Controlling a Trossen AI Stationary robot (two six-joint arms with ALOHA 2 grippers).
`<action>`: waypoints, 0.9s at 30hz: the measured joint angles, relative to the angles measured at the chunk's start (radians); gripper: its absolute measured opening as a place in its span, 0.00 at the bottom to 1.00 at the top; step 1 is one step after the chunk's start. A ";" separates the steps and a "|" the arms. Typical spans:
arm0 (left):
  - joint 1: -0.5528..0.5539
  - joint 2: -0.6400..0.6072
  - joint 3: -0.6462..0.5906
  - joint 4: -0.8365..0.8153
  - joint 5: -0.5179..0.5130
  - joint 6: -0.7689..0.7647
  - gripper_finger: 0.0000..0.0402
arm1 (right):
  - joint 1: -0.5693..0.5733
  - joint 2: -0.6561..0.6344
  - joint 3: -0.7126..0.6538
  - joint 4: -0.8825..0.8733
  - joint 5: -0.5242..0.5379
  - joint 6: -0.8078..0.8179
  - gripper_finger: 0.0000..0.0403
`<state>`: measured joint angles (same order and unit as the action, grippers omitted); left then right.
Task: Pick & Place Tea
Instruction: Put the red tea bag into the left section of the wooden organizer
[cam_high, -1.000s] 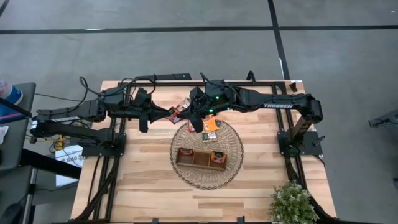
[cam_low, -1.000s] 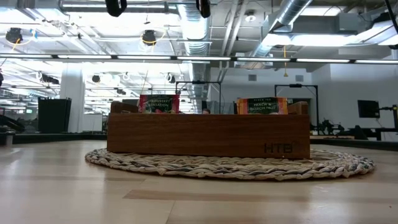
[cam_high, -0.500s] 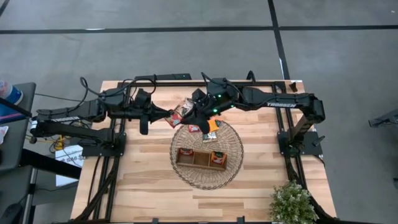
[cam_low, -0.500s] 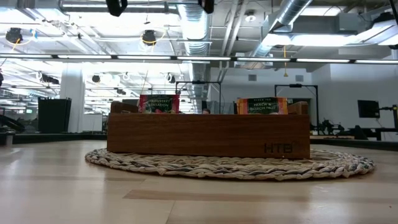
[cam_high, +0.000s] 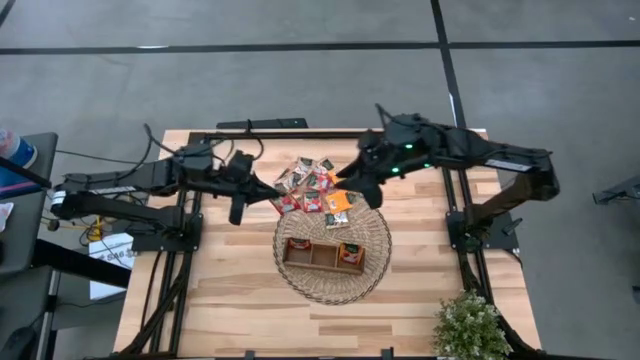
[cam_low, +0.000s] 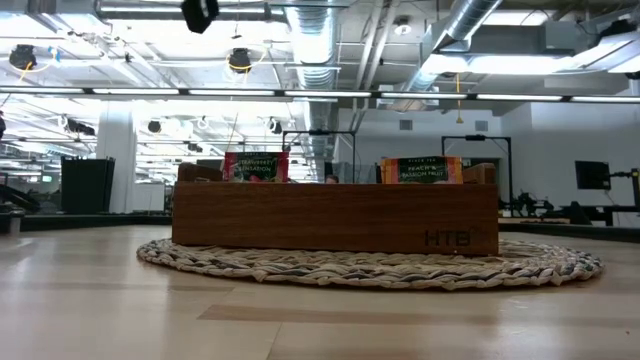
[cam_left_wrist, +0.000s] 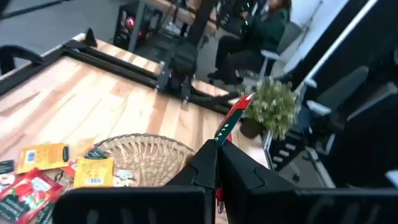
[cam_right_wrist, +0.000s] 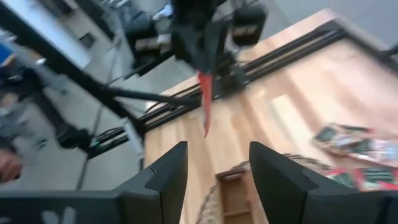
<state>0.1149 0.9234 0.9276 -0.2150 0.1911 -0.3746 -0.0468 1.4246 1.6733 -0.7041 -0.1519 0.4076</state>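
- High view: left tool (cam_high: 272, 192) sat at the near-left edge of the loose tea sachets (cam_high: 312, 186), fingers pinched together on a red sachet (cam_high: 280, 199). Right tool (cam_high: 352, 187) had pulled back to the right of the pile since a second earlier, when it crowded the left tool right over the sachets. The pile lay fanned out on the worktop (cam_high: 230, 270) just behind the wicker mat (cam_high: 290, 275). The wooden tray (cam_high: 322, 254) on the mat already showed a sachet in each end compartment; the middle one looked empty.
- Low view: tray (cam_low: 335, 216) and mat (cam_low: 370, 268) unchanged. Two sachets stood up above the tray rim, a red-label one (cam_low: 249, 165) and an orange one (cam_low: 421, 169). Only one dark arm part (cam_low: 200, 13) hung at the top; a second earlier there were two.
- Left wrist view: fingers (cam_left_wrist: 205, 171) pressed shut on a red sachet (cam_left_wrist: 231, 118), held edge-on and well clear of the worktop. Orange sachets (cam_left_wrist: 93, 172) lay beside the mat (cam_left_wrist: 146, 155) below. A seated person (cam_left_wrist: 258, 34) showed beyond the worktop.
- Right wrist view: fingers (cam_right_wrist: 165, 177) stood clearly apart with nothing between them. Across from it, the left tool (cam_right_wrist: 200, 46) dangled the same red sachet (cam_right_wrist: 205, 99).
- My read: looked like a handover, right to left. Right let go and backed off. Left now had the sachet to put into the tray.
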 joint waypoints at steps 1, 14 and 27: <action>-0.006 0.019 0.000 -0.005 0.002 0.016 0.00 | 0.007 -0.012 0.000 -0.013 0.032 0.000 0.41; -0.117 0.265 0.000 -0.084 -0.083 0.164 0.00 | 0.082 -0.029 -0.007 -0.139 0.209 0.003 0.33; -0.238 0.432 0.000 -0.092 -0.258 0.203 0.00 | 0.078 -0.030 -0.016 -0.165 0.207 0.003 0.29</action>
<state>-0.1232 1.3559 0.9276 -0.3069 -0.0665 -0.1719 0.0309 1.3945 1.6577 -0.8687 0.0552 0.4107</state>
